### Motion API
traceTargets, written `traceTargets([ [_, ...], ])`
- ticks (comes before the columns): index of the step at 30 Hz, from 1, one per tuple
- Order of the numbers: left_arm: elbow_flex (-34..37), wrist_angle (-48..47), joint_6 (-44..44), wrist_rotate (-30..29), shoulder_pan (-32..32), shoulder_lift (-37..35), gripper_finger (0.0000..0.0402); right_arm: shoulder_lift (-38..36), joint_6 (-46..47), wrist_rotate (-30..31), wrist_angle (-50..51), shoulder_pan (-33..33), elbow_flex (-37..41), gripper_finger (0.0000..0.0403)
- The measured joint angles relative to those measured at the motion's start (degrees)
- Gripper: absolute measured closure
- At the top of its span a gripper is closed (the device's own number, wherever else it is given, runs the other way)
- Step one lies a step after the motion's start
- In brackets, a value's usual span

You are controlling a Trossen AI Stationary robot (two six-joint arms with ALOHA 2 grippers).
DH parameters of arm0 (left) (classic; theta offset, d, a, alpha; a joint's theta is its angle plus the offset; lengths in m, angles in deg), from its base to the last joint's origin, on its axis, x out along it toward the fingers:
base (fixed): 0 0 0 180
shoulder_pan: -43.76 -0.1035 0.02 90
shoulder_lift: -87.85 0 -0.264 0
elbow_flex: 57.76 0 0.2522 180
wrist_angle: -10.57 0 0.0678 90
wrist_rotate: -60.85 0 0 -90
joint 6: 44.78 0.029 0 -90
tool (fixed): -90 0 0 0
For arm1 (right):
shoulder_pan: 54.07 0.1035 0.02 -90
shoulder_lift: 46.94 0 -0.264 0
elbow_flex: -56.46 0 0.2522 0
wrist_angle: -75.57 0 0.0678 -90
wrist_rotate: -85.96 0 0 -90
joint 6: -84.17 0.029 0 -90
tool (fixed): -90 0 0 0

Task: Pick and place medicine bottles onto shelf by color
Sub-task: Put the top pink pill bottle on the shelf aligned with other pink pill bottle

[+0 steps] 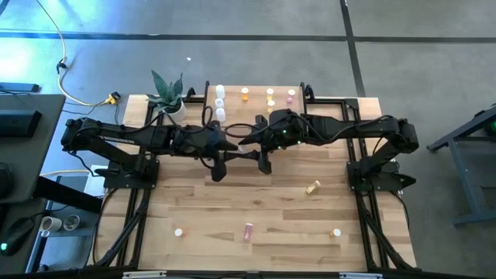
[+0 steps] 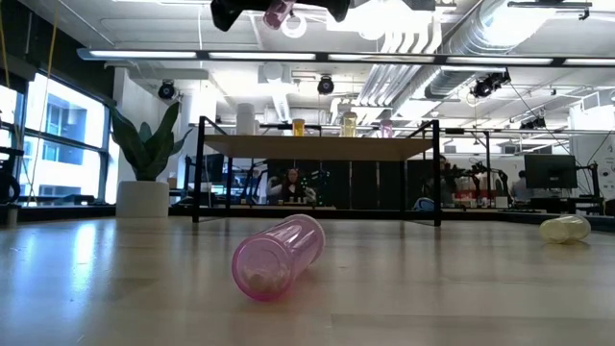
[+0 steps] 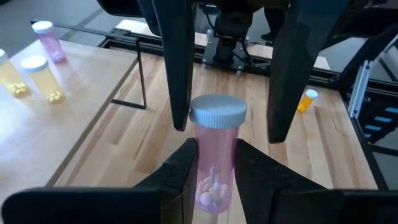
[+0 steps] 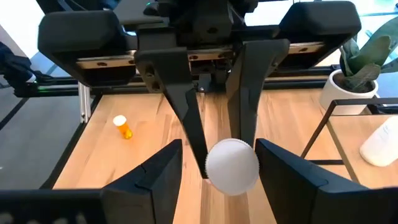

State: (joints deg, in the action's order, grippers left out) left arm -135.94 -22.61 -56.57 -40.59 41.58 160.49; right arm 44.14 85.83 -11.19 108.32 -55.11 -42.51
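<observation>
My left gripper [image 3: 214, 171] is shut on a pink medicine bottle with a white cap [image 3: 214, 146], high above the table's middle [image 1: 232, 145]. My right gripper [image 4: 219, 148] faces it from the right [image 1: 253, 140], open, with one finger on either side of the bottle's cap [image 4: 231, 165]. The shelf [image 1: 256, 87] stands at the far edge and carries white [image 1: 219, 102], orange [image 1: 245, 94], yellow [image 1: 270, 97] and pink [image 1: 291, 96] bottles. Loose bottles lie on the tabletop: pink [image 1: 248, 231], yellow [image 1: 312, 187] and two with white caps [image 1: 179, 232] [image 1: 336, 232]. My left gripper pinches the pink bottle's lower body [image 3: 211, 186], near its bottom end, between its two fingers. The bottle runs on along the fingers, past their tips, and its capped end [image 3: 217, 112] points toward my right gripper. It is lifted clear of the table.
A potted plant [image 1: 168, 97] stands by the shelf's left end. In the low view the loose pink bottle [image 2: 279, 255] lies on its side in front of the shelf [image 2: 317, 146], and the yellow one [image 2: 564, 228] lies at the right. People sit in the room beyond.
</observation>
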Motion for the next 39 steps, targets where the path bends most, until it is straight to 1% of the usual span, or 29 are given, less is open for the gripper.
traceTargets([
  [4,0.00,-0.02,1.41,-0.15,-0.09,-0.02,0.0319,0.00,0.02,-0.02,0.00,-0.12,0.00,0.0215],
  [12,0.00,0.00,1.95,-1.24,-0.11,-0.02,0.0319,0.00,1.36,-0.11,0.11,-1.11,0.00,0.0255],
  [19,0.00,0.00,1.95,-1.25,-0.11,-0.02,0.0319,-0.02,1.36,-0.17,0.17,-1.25,0.00,0.0272],
  [25,0.00,0.00,1.95,-1.22,-0.11,-0.02,0.0319,-0.02,2.03,-0.17,0.20,-1.25,0.00,0.0279],
  [39,0.00,0.04,1.95,-1.25,-0.11,0.00,0.0315,-0.07,2.62,-0.17,0.26,-1.25,0.00,0.0279],
])
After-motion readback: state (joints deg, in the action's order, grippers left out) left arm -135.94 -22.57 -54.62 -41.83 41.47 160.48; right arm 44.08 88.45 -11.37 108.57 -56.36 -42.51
